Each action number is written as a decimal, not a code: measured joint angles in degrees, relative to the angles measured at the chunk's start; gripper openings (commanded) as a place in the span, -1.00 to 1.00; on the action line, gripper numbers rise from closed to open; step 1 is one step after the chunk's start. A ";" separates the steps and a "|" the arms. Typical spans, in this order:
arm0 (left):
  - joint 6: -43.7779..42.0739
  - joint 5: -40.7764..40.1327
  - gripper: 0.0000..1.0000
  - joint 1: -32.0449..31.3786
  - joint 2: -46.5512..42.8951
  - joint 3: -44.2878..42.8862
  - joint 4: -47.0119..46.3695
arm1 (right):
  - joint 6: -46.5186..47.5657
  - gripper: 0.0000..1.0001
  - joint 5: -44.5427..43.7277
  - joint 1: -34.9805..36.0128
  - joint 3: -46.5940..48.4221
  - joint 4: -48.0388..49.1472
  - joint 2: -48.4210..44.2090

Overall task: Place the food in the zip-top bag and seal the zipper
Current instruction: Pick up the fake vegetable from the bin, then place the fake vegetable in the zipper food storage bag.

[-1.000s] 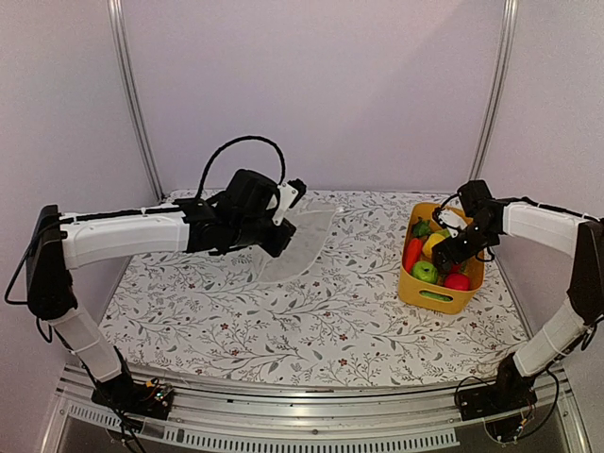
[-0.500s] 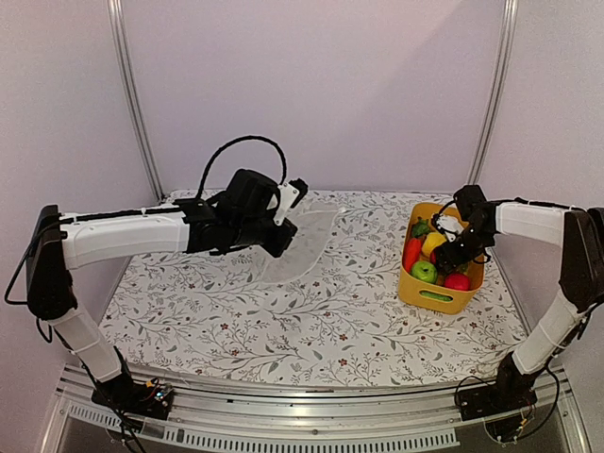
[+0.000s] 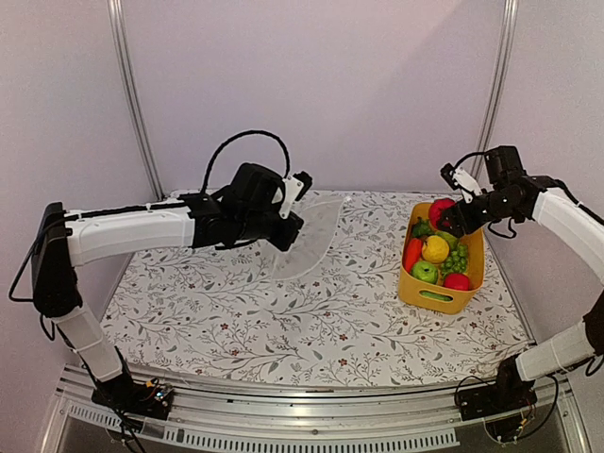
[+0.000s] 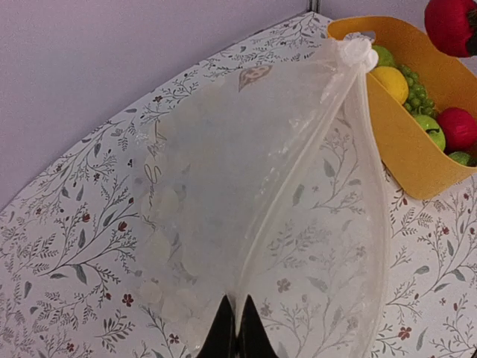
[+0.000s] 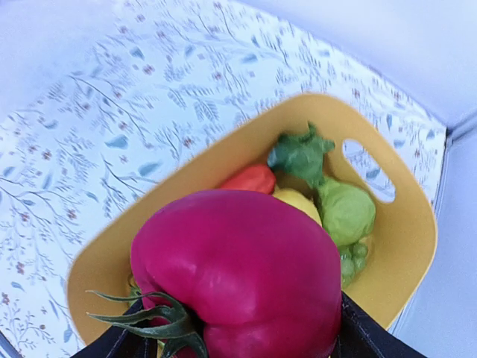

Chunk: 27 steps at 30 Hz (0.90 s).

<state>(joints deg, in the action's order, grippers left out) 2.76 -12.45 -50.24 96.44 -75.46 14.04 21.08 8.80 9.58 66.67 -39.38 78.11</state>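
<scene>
right arm delta: 1 s ago the right gripper (image 3: 445, 219) was down among the food in the yellow bin (image 3: 439, 297). Now it is raised, above the bin's far rim.
left arm delta: pose nearly unchanged, wrist nudged slightly right. It still holds the bag up over the far middle of the table.
zip-top bag (image 3: 307, 241): hangs slack from the left gripper (image 3: 288, 229), lower end clear of the cloth, well apart from the bin. Nothing inside it in the left wrist view (image 4: 261, 186).
red fruit (image 3: 441, 209): out of the bin, in the air, green calyx visible in the right wrist view (image 5: 238, 261).
right fingers: clamped on either side of the red fruit.
left fingers: tips closed together (image 4: 237, 332), pinching the bag's film.
zipper: cannot pick it out from the folds.
room: pale lilac walls, aluminium posts (image 3: 132, 94) at the back corners.
surface: table (image 3: 283, 321) under a white cloth with a grey leaf and small red flower print.
left in bin: carrot (image 3: 412, 253), lemon (image 3: 435, 249), green grapes (image 3: 456, 260), green apple (image 3: 425, 272), second red fruit (image 3: 457, 281).
</scene>
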 measured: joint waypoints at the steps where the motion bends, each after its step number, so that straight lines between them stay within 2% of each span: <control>1: 0.42 0.24 -1.00 0.00 0.50 -0.79 -0.07 | 0.33 -0.02 2.14 0.02 1.38 -0.42 -1.44; 7: 5.07 1.51 -1.00 -0.20 5.73 -7.87 -1.01 | 1.60 -0.03 15.10 2.64 8.96 -1.31 -6.08; 13: 10.80 1.95 -1.00 -1.18 11.34 -14.71 -1.92 | 1.29 -0.05 24.94 9.55 12.61 -0.83 -5.90; 20: 15.47 2.27 -1.00 -3.26 14.23 -21.92 -2.51 | -1.14 -0.05 29.70 17.55 14.88 3.04 -2.82; 27: 18.78 3.58 -1.00 -5.31 14.12 -23.50 -3.91 | -4.46 -0.04 30.45 18.91 15.15 5.81 2.03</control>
<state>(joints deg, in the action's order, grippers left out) 21.54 -8.86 -55.55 110.56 -98.96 10.13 16.62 39.24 28.49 81.82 -33.56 80.14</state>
